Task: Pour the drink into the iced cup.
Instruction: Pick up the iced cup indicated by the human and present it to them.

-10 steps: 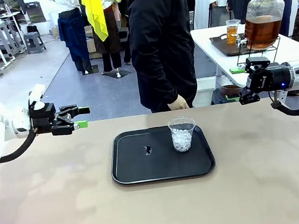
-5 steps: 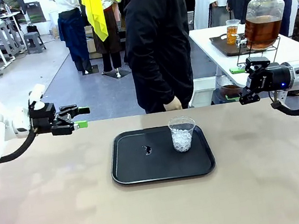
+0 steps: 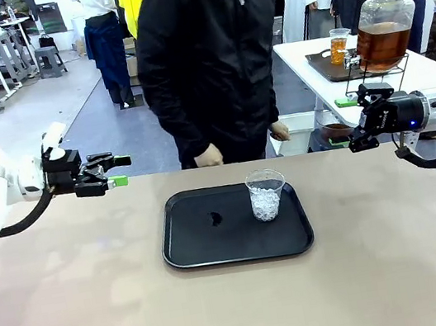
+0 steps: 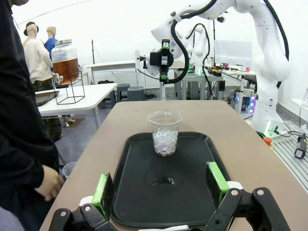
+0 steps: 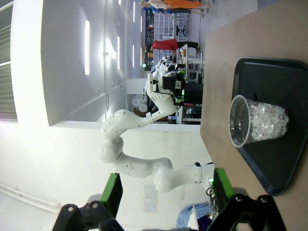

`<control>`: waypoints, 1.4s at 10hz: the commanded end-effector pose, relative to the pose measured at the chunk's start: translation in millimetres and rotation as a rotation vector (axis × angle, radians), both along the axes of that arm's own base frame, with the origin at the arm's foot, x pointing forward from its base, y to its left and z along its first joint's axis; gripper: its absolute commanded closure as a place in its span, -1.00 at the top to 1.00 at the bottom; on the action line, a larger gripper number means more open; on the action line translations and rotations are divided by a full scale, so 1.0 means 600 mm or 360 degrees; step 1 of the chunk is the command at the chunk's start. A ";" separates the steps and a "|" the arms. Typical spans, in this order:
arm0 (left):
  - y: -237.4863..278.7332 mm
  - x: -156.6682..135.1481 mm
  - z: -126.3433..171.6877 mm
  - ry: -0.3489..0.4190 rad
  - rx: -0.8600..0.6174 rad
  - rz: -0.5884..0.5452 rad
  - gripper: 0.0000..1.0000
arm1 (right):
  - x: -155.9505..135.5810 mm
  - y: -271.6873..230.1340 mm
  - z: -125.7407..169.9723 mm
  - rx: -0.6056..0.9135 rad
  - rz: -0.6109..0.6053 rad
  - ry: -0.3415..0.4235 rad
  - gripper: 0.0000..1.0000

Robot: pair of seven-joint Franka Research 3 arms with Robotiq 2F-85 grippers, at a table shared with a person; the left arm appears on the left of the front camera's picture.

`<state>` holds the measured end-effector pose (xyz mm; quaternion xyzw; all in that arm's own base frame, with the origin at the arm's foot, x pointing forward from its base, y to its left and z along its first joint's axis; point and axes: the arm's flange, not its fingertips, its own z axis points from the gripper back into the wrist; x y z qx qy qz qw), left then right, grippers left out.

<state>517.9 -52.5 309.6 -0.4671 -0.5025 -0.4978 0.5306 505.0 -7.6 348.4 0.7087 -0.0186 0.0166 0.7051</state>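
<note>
Front view, entries placed against the black tray [image 3: 215, 247].

1. Tray: flat on the tan surface [image 3: 100, 308], about mid-width, nearer the far edge.
2. Cup [image 3: 266, 195]: clear plastic, upright on the tray's far right part, ice [image 3: 266, 202] in its lower half.
3. Dark spot [image 3: 215, 218]: on the tray floor, left of the cup.
4. Drink [image 3: 381, 45]: amber-brown, partly filling a big glass jar [image 3: 384, 5] with a tap, on a wire stand on a white side table [image 3: 429, 73], beyond and right of the tray, well apart from it.
5. Small glass [image 3: 339, 44]: amber liquid inside, just beside the jar on the tray-ward side.
6. My left jaws: open and empty, green pads [image 4: 103, 188] spread, in the air left of the tray, pointing toward it.
7. My right jaws: open and empty, pads [image 5: 113, 192] spread, in the air right of the tray, facing it.
8. Person [image 3: 212, 55]: black jacket, standing beyond the tray at the surface's far edge; one hand [image 3: 209, 157] low near that edge, the other hand [image 3: 280, 131] further right, both apart from the tray.
</note>
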 end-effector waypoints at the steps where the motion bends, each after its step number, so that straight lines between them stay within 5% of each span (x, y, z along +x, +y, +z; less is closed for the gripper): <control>1: -0.004 0.001 0.004 -0.0006 -0.0010 0.0016 1.00 | 0.000 0.002 0.003 -0.0004 -0.0005 -0.0006 1.00; 14: -0.004 0.001 0.004 -0.0006 -0.0010 0.0016 1.00 | 0.000 0.002 0.003 -0.0004 -0.0005 -0.0006 1.00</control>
